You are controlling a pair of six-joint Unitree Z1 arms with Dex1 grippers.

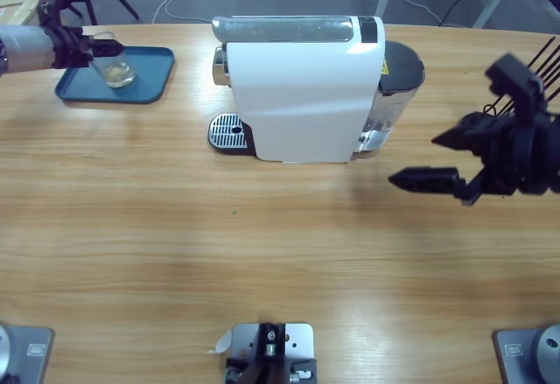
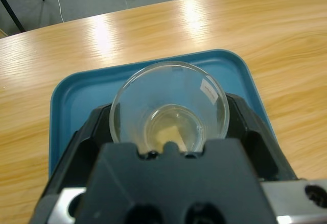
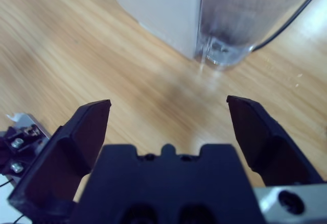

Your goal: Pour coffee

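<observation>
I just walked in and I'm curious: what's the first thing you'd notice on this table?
The big white coffee machine standing at the far middle of the wooden table stands out first. At the far left corner, the left gripper is shut on a clear glass over a blue tray, with a thin layer of pale coffee in its bottom. On the right, the right gripper hangs open, holding nothing.

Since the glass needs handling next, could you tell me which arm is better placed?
Left: its gripper is shut on the glass over the tray; the right gripper hangs open beside the coffee machine.
</observation>
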